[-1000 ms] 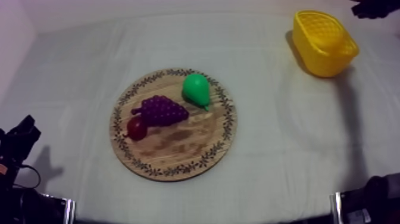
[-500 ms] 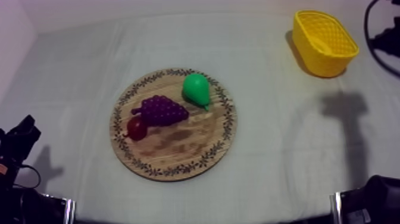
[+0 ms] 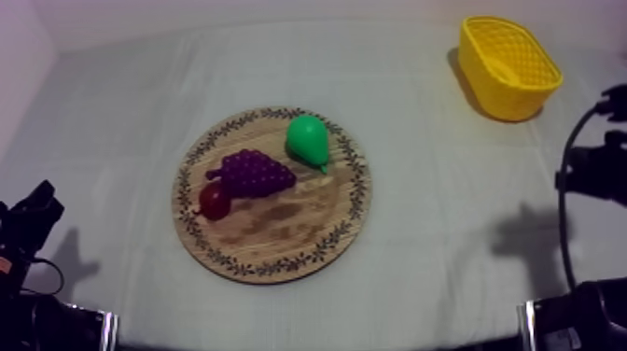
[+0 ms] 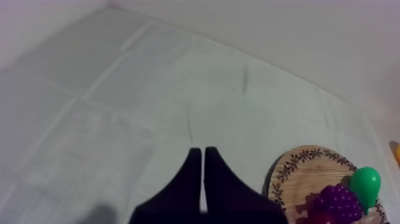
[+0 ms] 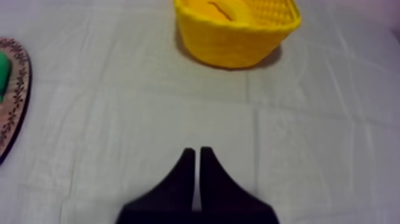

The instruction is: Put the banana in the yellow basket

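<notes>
Banana [image 5: 229, 9]: lies inside the yellow basket [image 5: 238, 44], a smooth yellow curve by its near wall, well ahead of the fingertips of the right gripper [image 5: 197, 150] and apart from them.
Yellow basket: stands upright on the grey-white cloth [image 5: 119, 119], straight ahead of the right fingers and slightly to their right; its walls are woven in a lattice, and the banana is the one thing seen in it.
Right gripper: the two black fingers lie pressed together in a narrow wedge with nothing between them, over bare cloth, pointing toward the basket.
Left gripper [image 4: 203, 150]: fingers closed on each other in the same narrow wedge, gripping nothing; the left gripper sits over bare cloth.
Board [image 3: 271, 238]: round and wooden, off to the right of the left fingers; from the right fingers the board lies far off to their left.
Markings: the board's rim carries a ring of small dark leaf sprigs, ornament rather than lettering.
Pear [image 3: 307, 140]: green, lying on the board's far part, the fruit farthest from the left fingertips.
Grapes [image 3: 254, 172]: purple bunch near the board's middle, between the pear and the small red fruit [image 3: 214, 201], close beside the pear.
Small red fruit: touches the grapes on the board's left side.
</notes>
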Action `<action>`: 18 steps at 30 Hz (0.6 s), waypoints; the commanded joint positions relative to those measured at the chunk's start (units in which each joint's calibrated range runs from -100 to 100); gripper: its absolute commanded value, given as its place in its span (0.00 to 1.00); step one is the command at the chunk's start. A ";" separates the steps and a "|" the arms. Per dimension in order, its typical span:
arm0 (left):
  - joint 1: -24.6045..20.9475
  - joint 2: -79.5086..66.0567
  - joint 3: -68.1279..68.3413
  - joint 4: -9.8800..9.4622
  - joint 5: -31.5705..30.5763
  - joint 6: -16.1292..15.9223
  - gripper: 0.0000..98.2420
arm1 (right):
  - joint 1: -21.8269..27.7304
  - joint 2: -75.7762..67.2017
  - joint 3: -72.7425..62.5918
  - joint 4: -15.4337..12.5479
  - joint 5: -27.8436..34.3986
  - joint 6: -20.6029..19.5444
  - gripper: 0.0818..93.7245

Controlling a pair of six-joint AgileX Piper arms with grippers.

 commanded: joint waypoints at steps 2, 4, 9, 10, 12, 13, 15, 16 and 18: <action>0.02 -0.05 -0.01 0.03 -0.01 -0.01 0.00 | -1.34 -8.39 4.71 1.10 0.87 -2.33 0.01; 0.02 -0.05 -0.01 0.03 -0.01 0.00 0.00 | -1.56 -11.17 6.20 1.62 1.24 -2.99 0.01; 0.02 -0.05 -0.01 0.03 -0.01 -0.02 0.00 | -1.16 -17.89 9.59 2.83 1.62 -4.21 0.01; 0.02 -0.05 -0.01 0.03 -0.01 -0.01 0.00 | -1.00 -19.22 10.34 3.07 1.65 -4.47 0.01; 0.02 -0.05 -0.01 0.03 -0.01 -0.01 0.00 | -0.65 -21.60 11.97 3.43 1.64 -4.81 0.01; 0.02 -0.05 -0.01 0.03 -0.01 -0.01 0.00 | -0.46 -22.65 12.77 3.54 1.64 -4.91 0.01; 0.02 -0.05 -0.01 0.03 -0.01 -0.03 0.00 | -0.07 -24.55 14.54 3.86 1.43 -5.25 0.01; 0.02 -0.05 -0.01 0.03 -0.01 -0.02 0.00 | 0.15 -25.38 15.20 3.66 1.35 -5.11 0.01; 0.02 -0.05 -0.01 0.03 -0.01 -0.01 0.00 | 0.63 -27.06 15.94 3.39 1.37 -5.08 0.01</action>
